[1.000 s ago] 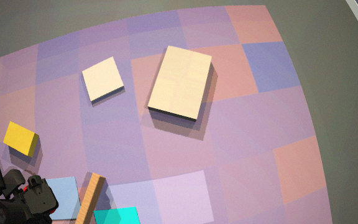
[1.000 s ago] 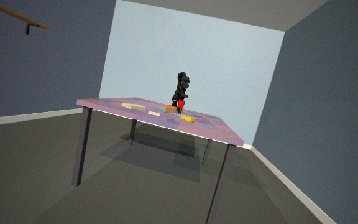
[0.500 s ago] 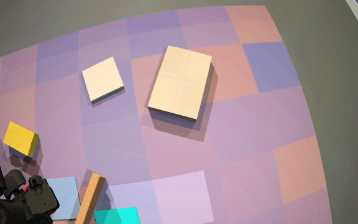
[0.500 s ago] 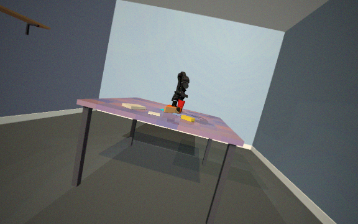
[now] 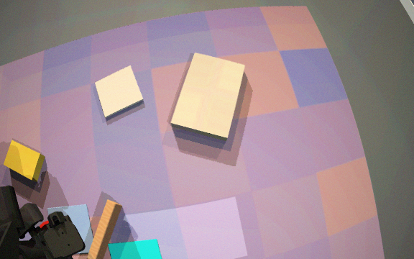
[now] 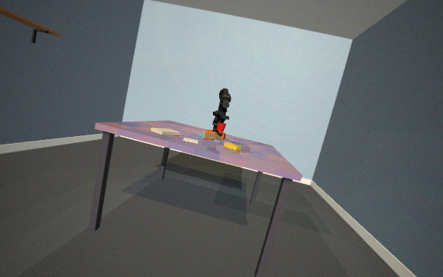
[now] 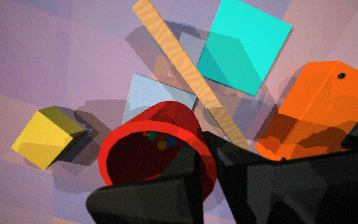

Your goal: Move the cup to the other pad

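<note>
three marbles (image 7: 161,140) sit inside the red cup (image 7: 152,145) the pincer (image 7: 206,150) grips.

Bare room: plain walls, grey floor, one table (image 6: 268,161), wall shelf (image 6: 18,19).

Wrist view: cup (image 7: 152,147), w/ marbles (image 7: 161,140) inside, held in gripper (image 7: 207,172) above pad (image 7: 152,96). Plank (image 7: 190,72) lies btwn that pad & second pad (image 7: 242,45); one block (image 7: 45,135) left, another (image 7: 325,102) right.
</note>
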